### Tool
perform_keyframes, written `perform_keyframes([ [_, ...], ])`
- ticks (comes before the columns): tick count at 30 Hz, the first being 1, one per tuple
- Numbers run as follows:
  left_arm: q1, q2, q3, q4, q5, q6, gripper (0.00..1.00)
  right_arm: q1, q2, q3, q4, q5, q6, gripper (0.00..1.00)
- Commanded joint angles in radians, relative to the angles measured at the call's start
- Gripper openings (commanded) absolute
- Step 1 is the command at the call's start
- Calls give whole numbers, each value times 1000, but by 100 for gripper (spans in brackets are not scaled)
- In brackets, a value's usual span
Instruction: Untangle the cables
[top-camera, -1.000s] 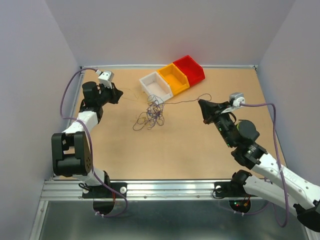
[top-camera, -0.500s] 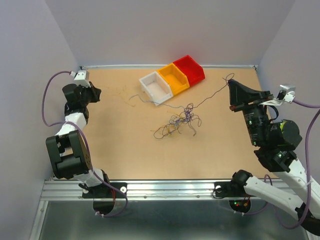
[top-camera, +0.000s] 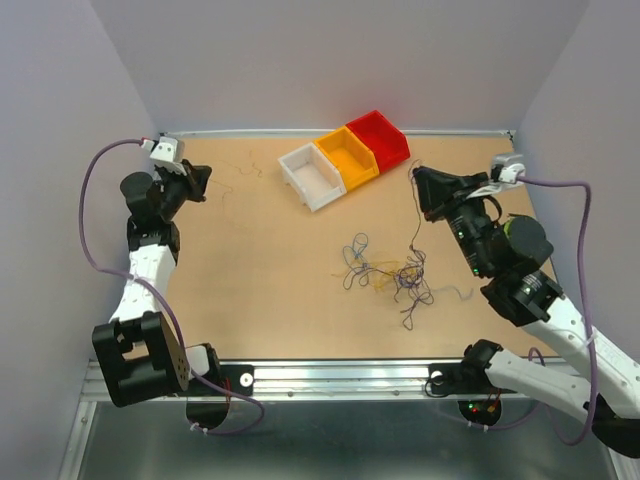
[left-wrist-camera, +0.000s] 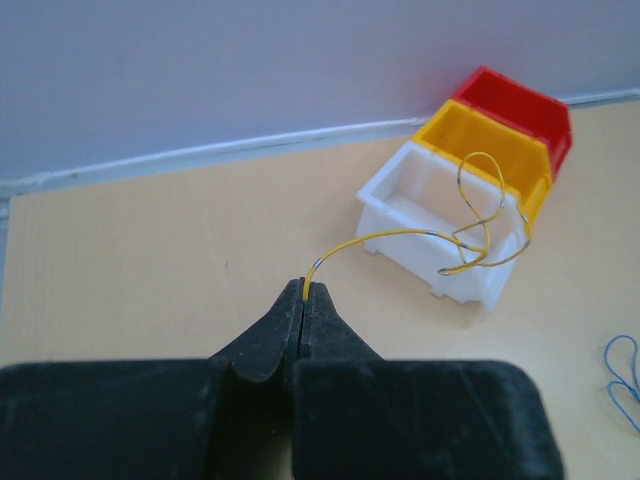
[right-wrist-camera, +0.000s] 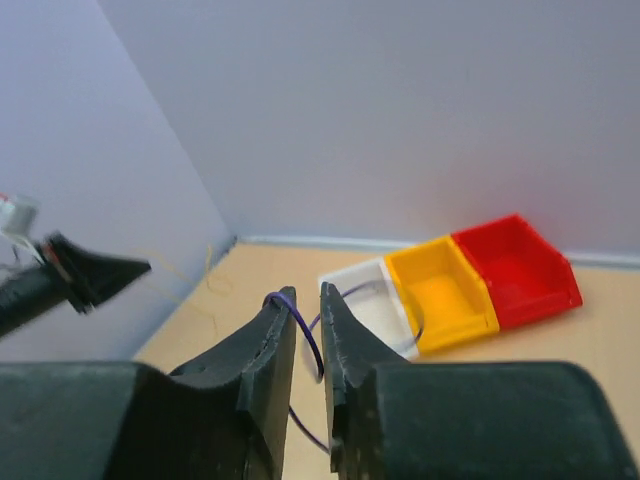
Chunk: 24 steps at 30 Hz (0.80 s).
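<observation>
On the brown table (top-camera: 250, 300), let the white bin (top-camera: 312, 176) be your marker. Far to the left of the white bin, your left gripper (left-wrist-camera: 304, 292) has its jaws pressed tight on the tip of one yellow wire (left-wrist-camera: 400, 235). The rest of that wire curls free in front of it. To the right of the white bin, your right gripper (right-wrist-camera: 308, 305) has its jaws a tiny bit apart. A purple wire (right-wrist-camera: 313, 345) loops through that gap and drops down toward the pile. It looks loose there, not pinched.

The cables (top-camera: 390, 275) lie in one messy bunch on the table. They are nearer to you than the white bin, off to its right and well apart from it.

These wires look very light, thin as hair, soft and springy. I think they bend at any touch, hook on each other and slip out of a weak grip. Pick one by a free end that sticks out of the bunch. Squeeze all the way, then pull slowly so the others stay down.

A second ago the bunch sits just beside the white bin, on its near side. Now it is dragged away from the bin, toward you and to the right. The yellow wire is out of the bunch now, alone in your left gripper.
</observation>
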Motion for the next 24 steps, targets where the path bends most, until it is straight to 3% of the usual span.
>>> perform_keyframes([
  [1, -58, -103, 27, 2, 77, 42, 0, 0, 13, -108, -17, -89, 46, 38],
  [2, -85, -116, 40, -6, 65, 47, 0, 2, 17, -125, -19, -93, 52, 61],
  [5, -127, -148, 77, -48, 52, 48, 0, 0, 39, -161, -19, -65, 58, 83],
  [12, -264, -81, 295, -122, 35, 3, 0, 2, 74, -207, -16, -16, 80, 88],
  [19, -386, 163, 556, -121, -52, -24, 0, 2, 116, -247, 4, 64, 110, 88],
  [24, -407, 350, 757, -110, -35, -47, 0, 2, 97, -271, 21, 98, 118, 88],
])
